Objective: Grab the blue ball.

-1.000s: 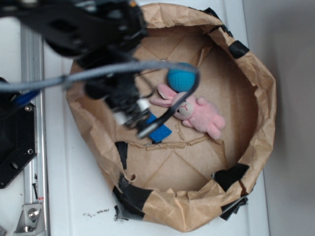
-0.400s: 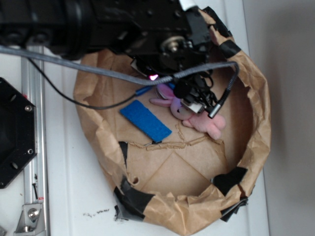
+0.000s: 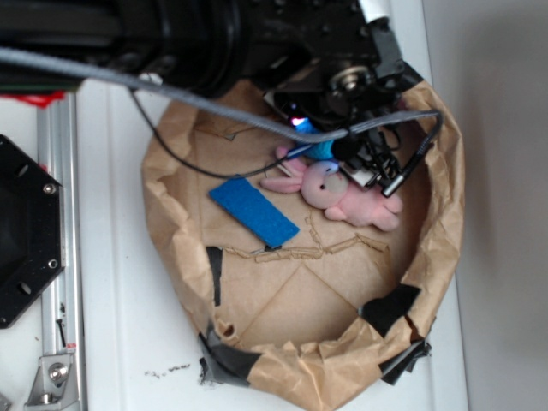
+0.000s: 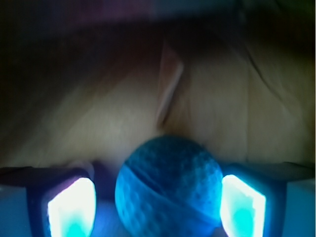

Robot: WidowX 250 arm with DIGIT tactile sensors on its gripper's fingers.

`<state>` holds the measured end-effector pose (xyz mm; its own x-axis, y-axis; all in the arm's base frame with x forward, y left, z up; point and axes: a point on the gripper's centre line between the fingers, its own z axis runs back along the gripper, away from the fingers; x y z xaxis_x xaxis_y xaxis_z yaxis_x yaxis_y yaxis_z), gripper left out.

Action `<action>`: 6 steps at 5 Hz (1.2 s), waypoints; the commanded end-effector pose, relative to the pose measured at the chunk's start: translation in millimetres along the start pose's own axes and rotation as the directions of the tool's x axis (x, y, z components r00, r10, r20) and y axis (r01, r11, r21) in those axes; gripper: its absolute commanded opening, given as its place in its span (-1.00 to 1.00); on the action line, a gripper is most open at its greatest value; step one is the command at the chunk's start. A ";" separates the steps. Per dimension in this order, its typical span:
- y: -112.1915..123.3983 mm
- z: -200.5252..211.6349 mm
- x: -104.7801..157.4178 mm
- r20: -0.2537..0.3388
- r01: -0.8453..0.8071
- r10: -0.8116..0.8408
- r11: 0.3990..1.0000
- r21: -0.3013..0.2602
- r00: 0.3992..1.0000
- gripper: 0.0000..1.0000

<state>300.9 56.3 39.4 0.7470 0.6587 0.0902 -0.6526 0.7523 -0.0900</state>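
Reaching down into the paper-lined basket [image 3: 445, 214] from its far side, the black arm [image 3: 257, 34] covered most of the blue ball [image 3: 323, 151], of which only a teal sliver showed just above the head of the pink bunny [image 3: 347, 195]. Seen from the wrist, the ball [image 4: 169, 187] sat squarely between the two fingers [image 4: 71, 207] of the gripper [image 4: 157, 205], which stood open little wider than the ball, with a small gap on the left and the right finger nearly touching it. The fingers glowed bright cyan under the light. Behind the ball rose the brown paper wall [image 4: 98, 108] with a sharp fold in it. A flat blue pad [image 3: 254, 211] lay on the basket floor to the left of the bunny, well apart from the ball. Black tape [image 3: 390, 308] patched the rim.
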 end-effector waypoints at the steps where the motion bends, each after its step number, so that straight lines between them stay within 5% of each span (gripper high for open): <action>1: 2.7 30.4 13.7 -0.088 0.258 -0.250 0.961 0.096 0.964 -1.00; 2: -15.2 73.0 12.2 0.001 0.448 -0.448 0.894 0.001 0.894 -1.00; 3: -39.0 122.2 -3.4 0.101 0.641 -0.642 0.766 0.047 0.760 -1.00; 4: -52.2 137.3 -25.1 0.153 0.714 -0.706 0.700 0.011 0.691 -1.00; 6: -57.1 127.1 -46.4 0.079 0.694 -0.690 0.719 -0.042 0.719 -1.00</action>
<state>288.4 -20.7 154.1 0.9867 -0.0282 0.1600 0.0365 0.9981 -0.0491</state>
